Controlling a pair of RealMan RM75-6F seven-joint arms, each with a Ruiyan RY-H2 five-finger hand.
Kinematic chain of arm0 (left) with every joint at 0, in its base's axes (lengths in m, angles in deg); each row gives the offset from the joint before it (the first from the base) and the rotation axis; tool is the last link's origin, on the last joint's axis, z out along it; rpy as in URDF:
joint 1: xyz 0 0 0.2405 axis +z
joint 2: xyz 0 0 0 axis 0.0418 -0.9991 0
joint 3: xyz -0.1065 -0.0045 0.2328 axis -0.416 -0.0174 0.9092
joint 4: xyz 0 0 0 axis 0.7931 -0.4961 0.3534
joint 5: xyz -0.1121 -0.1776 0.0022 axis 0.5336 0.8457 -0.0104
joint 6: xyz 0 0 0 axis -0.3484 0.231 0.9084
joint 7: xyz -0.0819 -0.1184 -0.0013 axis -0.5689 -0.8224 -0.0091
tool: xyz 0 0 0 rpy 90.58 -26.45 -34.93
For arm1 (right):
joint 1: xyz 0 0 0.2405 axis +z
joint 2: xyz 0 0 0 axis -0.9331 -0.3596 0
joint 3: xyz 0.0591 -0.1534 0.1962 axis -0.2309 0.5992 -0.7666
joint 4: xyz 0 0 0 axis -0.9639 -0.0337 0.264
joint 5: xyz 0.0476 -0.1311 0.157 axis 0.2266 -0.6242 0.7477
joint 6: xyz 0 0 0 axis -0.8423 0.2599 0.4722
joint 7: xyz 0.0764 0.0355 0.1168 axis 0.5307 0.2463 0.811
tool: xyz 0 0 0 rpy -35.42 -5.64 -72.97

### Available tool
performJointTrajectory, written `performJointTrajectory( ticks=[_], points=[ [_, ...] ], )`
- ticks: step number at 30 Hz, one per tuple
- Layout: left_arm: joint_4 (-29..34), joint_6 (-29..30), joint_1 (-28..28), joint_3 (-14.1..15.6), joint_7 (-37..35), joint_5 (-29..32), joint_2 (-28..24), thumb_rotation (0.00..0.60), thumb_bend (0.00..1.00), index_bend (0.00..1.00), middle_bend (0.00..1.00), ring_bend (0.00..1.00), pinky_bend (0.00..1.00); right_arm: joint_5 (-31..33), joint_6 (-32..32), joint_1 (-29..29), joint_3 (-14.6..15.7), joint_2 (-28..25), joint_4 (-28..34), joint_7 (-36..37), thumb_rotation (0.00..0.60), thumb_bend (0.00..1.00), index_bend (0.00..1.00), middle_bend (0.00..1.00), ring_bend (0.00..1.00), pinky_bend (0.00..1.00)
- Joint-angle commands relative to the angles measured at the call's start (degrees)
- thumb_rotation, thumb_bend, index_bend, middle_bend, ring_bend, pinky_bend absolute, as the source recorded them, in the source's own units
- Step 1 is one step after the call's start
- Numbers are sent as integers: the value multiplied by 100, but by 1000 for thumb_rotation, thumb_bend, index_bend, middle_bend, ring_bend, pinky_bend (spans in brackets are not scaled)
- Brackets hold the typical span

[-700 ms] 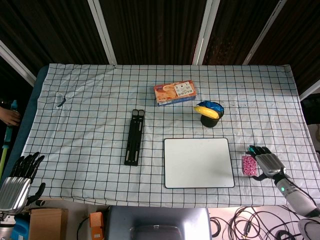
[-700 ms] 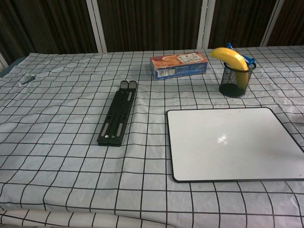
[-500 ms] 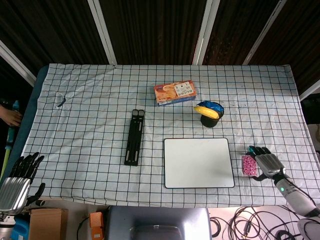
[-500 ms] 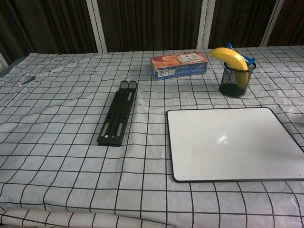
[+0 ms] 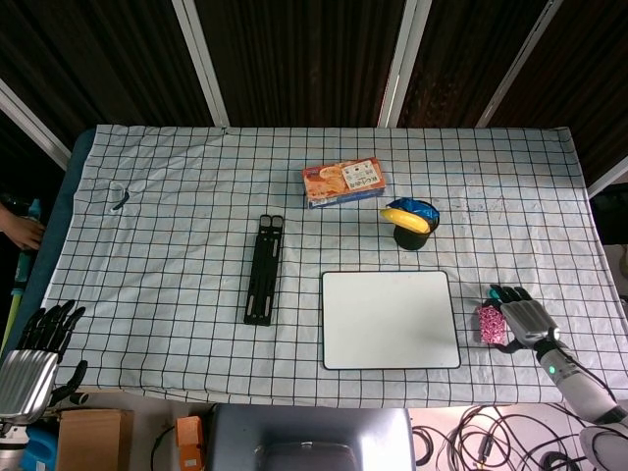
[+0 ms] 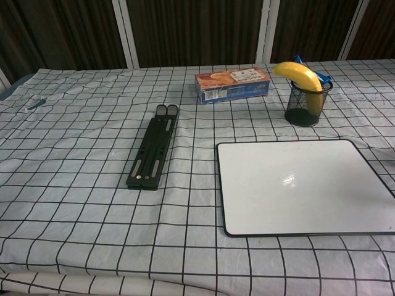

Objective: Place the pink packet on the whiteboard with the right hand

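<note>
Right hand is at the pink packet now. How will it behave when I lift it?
The pink packet looks small and flat, so probably light. It seems a soft wrapper, likely to flex or crinkle under the right hand. It shouldn't roll; it might slide on the tablecloth.

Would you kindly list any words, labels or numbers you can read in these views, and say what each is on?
Nothing can be read.
Orange box: it has a white label and print, too small and blurred to read.
Pink packet: patterned, no legible text.
Whiteboard: blank.
</note>
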Motion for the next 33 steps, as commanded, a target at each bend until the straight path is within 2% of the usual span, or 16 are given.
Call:
performJointTrajectory(
  ticks=[1,10,16,20,24,29,33],
  points=[
    [0,-4,-1,1,3,0,0,600,405,0,0,0,0,12,-83,-34,-22,1,7,-47,600,132,409,0,0,0],
    [7,-30,-11,0,15,7,3,600,406,0,0,0,0,-54,-467,-88,-182,-253,374,-10,600,132,390,0,0,0],
    [10,-36,-16,-6,18,12,7,600,406,0,0,0,0,97,-463,144,-424,-439,918,-515,600,132,351,0,0,0],
    [11,-35,-14,-9,10,21,-1,600,406,0,0,0,0,426,-321,488,-696,-350,1301,-1202,600,132,329,0,0,0],
    [9,-34,-14,-19,-19,37,-13,600,406,0,0,0,0,791,-298,781,-838,-67,1545,-2098,600,133,326,0,0,0],
    [-4,6,0,-6,-2,-9,-8,600,406,0,0,0,0,1373,-267,1101,-810,330,1741,-3217,600,132,311,0,0,0],
    [-6,3,-2,-1,10,-21,0,600,406,0,0,0,0,1710,-361,1219,-746,536,1837,-3707,600,132,280,0,0,0]
  ],
)
